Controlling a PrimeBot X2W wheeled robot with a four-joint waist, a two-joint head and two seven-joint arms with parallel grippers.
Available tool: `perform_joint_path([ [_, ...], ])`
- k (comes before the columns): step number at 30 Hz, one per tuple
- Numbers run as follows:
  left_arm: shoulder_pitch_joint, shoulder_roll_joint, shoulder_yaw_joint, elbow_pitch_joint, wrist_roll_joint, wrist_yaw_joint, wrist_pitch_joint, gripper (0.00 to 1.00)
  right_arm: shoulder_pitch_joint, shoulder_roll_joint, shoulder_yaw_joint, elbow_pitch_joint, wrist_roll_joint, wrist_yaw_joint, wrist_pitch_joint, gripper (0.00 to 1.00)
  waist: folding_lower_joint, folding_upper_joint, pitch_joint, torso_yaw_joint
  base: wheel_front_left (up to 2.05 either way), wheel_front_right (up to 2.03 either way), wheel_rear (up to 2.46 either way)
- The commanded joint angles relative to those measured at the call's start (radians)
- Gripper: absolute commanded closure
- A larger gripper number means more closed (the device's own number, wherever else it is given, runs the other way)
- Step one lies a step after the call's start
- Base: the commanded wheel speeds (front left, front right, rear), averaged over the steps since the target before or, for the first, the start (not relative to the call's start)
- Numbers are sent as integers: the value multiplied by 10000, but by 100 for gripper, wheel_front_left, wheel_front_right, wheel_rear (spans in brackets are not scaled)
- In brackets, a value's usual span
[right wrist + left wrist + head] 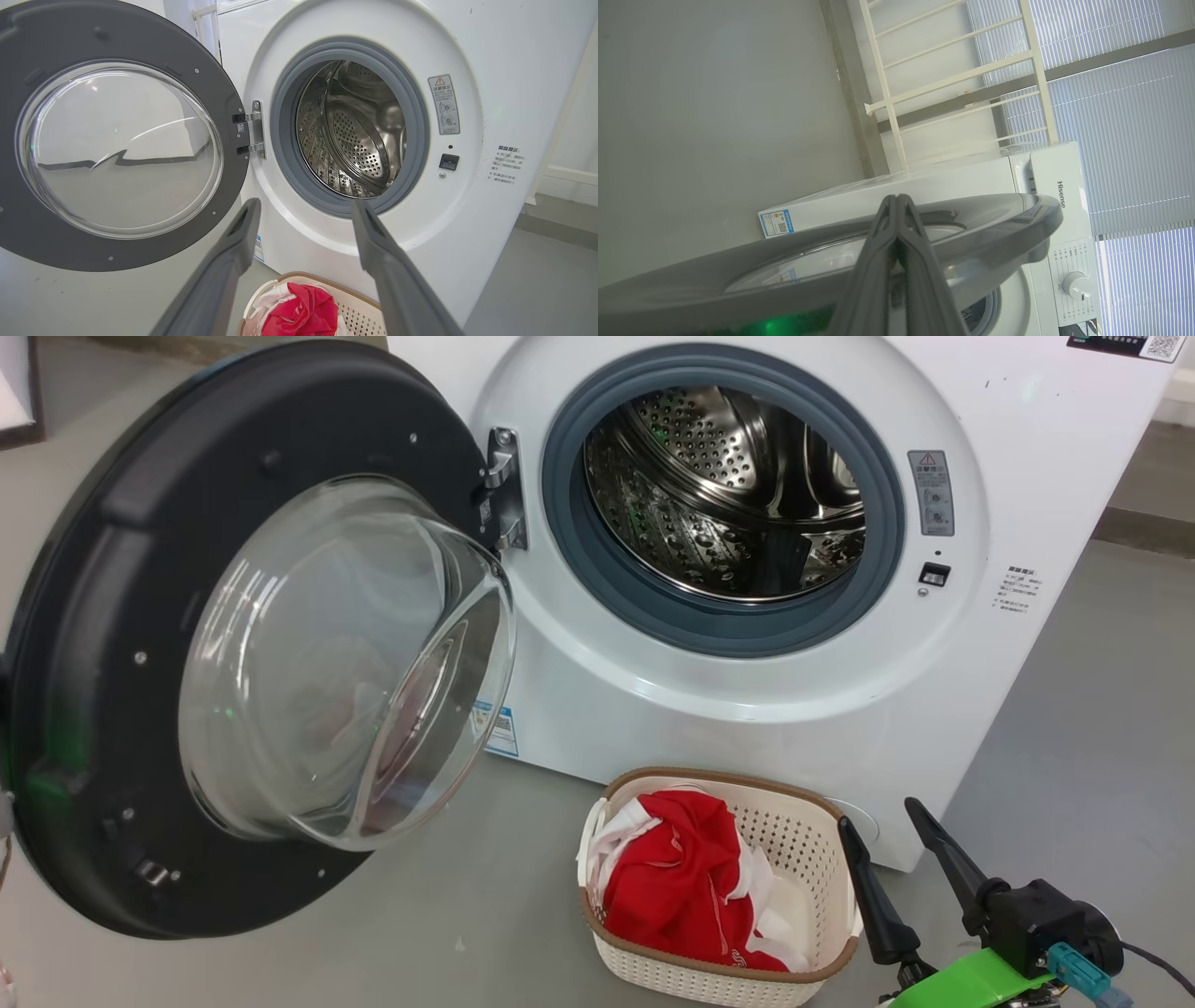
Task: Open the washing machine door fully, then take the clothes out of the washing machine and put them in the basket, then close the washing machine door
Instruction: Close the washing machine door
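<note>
The washing machine door (121,569) stands swung wide to the left, its glass bowl bulging toward me. The white washing machine (728,709) shows a bare steel drum (728,495) with no clothes visible inside. Red and white clothes (681,887) lie heaped in the cream basket (803,845) on the floor in front of the machine. Right of the basket, my right gripper (878,814) is open and holds nothing; its wrist view has the fingers (306,205) spread before the drum (355,135), above the clothes (303,312). My left gripper (899,198) is shut and empty at the door's (999,219) outer side; whether it touches, I cannot tell.
Grey floor (448,905) spreads left of the basket, under the open door. A white rail frame (962,79) and window blinds (1134,116) stand behind the machine. The control dial (1076,284) sits on the machine's front panel.
</note>
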Motion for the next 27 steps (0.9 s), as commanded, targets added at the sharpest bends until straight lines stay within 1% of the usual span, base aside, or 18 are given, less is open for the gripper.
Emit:
perform_joint_path([
  [1,-44,106,-43,-303,-87,-44,230,100,-280,-75,224,-278,-42,62,-65,0,0,0,5,13,0,0,0],
  [7,344,-291,-44,-1125,-284,60,554,100,-293,-75,276,-307,20,62,-65,0,0,0,37,61,0,0,0],
  [14,1093,-1063,80,-2586,-829,51,1116,100,-296,-75,263,-305,71,62,-65,0,0,0,56,95,0,0,0],
  [17,1435,-1416,121,-3362,-1037,198,1317,100,-328,-75,300,-285,89,62,-65,0,0,0,66,73,0,0,0],
  [22,2149,-1941,53,-4768,-1199,562,1550,100,-415,-75,334,-254,127,62,-65,0,0,0,113,9,0,0,0],
  [23,2430,-2122,-1,-5342,-1302,707,1626,100,-432,-75,347,-254,133,62,-65,0,0,0,131,-27,0,0,0],
  [27,2955,-2353,-198,-6359,-1551,999,1802,100,-462,-75,360,-249,147,62,-65,0,0,0,171,-101,0,0,0],
])
